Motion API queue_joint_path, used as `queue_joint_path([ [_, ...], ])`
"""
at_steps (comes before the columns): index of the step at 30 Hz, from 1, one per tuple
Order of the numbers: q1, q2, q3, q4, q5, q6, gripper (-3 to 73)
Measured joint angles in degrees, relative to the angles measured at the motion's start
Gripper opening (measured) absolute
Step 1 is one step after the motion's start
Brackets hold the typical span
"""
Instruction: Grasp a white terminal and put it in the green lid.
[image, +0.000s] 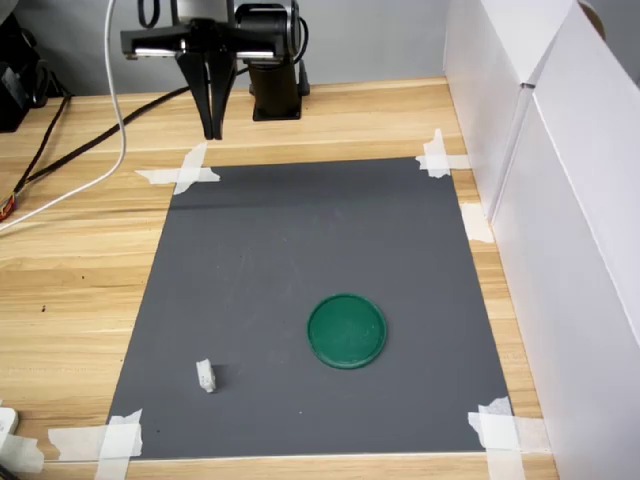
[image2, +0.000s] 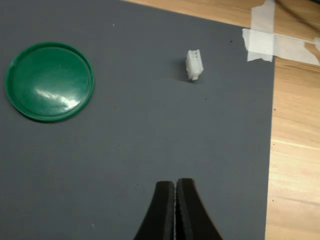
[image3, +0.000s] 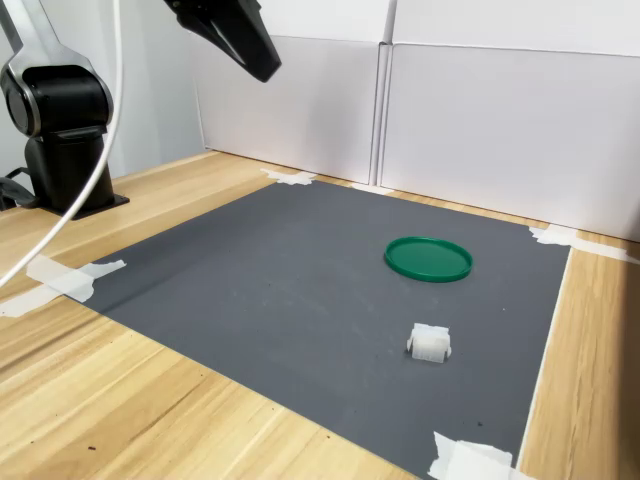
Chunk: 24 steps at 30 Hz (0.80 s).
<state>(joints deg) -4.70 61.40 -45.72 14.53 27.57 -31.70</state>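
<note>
- One gripper (image: 213, 132), black, raised above the far edge of the dark grey mat (image: 300, 260) in the first exterior view; fingers (image2: 165, 210) pressed together, nothing between them, clear of every object.
- One arm base (image3: 62, 130), black, standing on the wooden table (image: 70, 290) beyond the mat, at the second exterior view's left.
- One white cable (image: 118, 90), hanging beside the arm and trailing over the table toward the first exterior view's left.
- One white terminal (image: 206, 376), small ridged block, lying on the mat near its front-left corner in the first exterior view; well apart from the gripper, not touching the lid.
- One green lid (image: 346, 331), round with a low rim, flat on the mat to the first exterior view's right of the terminal and slightly farther back; nothing inside it.
- Four groups of white tape strips (image: 180, 172), one at each mat corner, fixing it to the table.
- Several white panels (image: 560, 180), upright along the table's edge at the first exterior view's right.
</note>
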Motion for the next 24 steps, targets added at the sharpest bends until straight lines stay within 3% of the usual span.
queue_joint_path([
  [24, 0.00, 27.87, -28.75, -5.76, 17.15, -2.06, -1.5],
])
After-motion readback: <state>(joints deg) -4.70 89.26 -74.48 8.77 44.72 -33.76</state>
